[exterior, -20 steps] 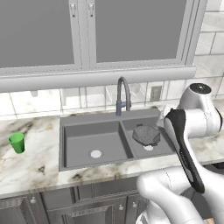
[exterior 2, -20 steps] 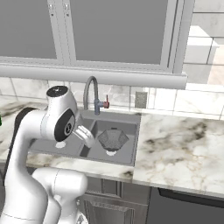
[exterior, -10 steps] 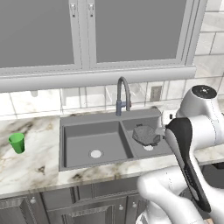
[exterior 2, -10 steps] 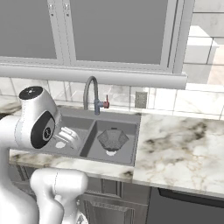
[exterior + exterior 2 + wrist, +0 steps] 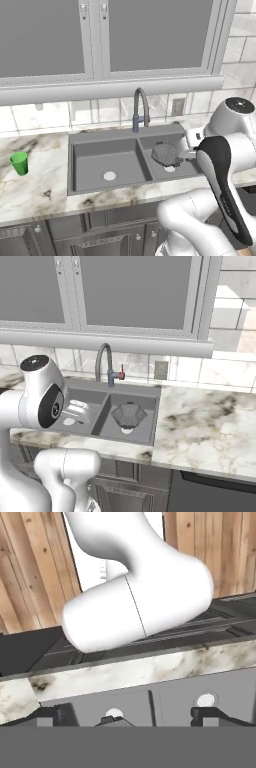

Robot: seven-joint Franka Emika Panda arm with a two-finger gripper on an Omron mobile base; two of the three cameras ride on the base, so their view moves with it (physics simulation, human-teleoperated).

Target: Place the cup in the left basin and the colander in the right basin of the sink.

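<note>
Landmark: the sink (image 5: 75, 150), dark grey, two bowls under an arched faucet (image 5: 140, 107).
Cup: the cup (image 5: 20, 163) stands upright on the marble counter (image 5: 35, 192), well to the left of the sink and clear of its rim.
Colander: the colander (image 5: 165, 154) sits in the right basin (image 5: 155, 172), over the pale drain; from the right base view it (image 5: 129, 416) lies roughly mid-bowl.
Left basin: the left basin (image 5: 95, 162) holds only its round drain (image 5: 109, 176).
Pincer: the gripper (image 5: 130, 718) is released, its two dark tips standing wide apart at the bottom of the hand view, nothing between them.
Pincer relative to sink: the hand view looks across the sink's two basins toward the counter's front edge, both drains showing just above the tips.
Cup relative to pincer: the cup is well apart from the gripper, which is over the sink.
Colander relative to pincer: the gripper is apart from the colander.
</note>
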